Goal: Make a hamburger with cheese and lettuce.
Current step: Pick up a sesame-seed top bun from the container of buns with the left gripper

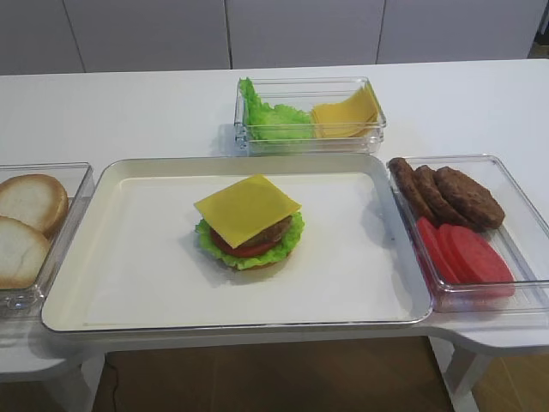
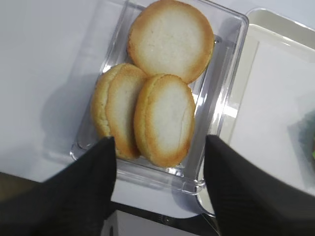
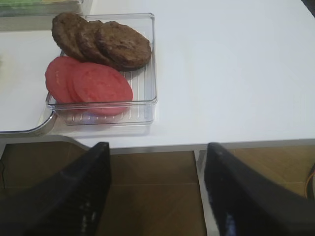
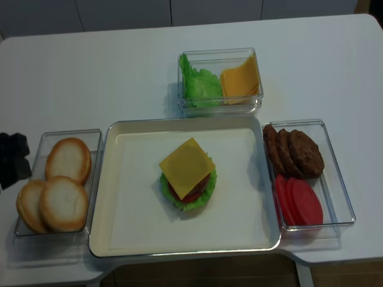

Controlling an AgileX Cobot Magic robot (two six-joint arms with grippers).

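Observation:
The hamburger stands in the middle of the white tray, with no top bun. The cheese lies on top as one yellow square. Under it show a brown patty, a red tomato slice and the frilly lettuce ring. My left gripper hovers open over the near end of the bun container, nothing between its fingers. My right gripper is open and empty high near the table's front edge, on the side of the container of patties. My right gripper's jaws don't show in the high views.
Three pale bun halves lie in the clear left container. A back container holds loose lettuce leaves and a cheese pile. The right container holds patties and tomato slices.

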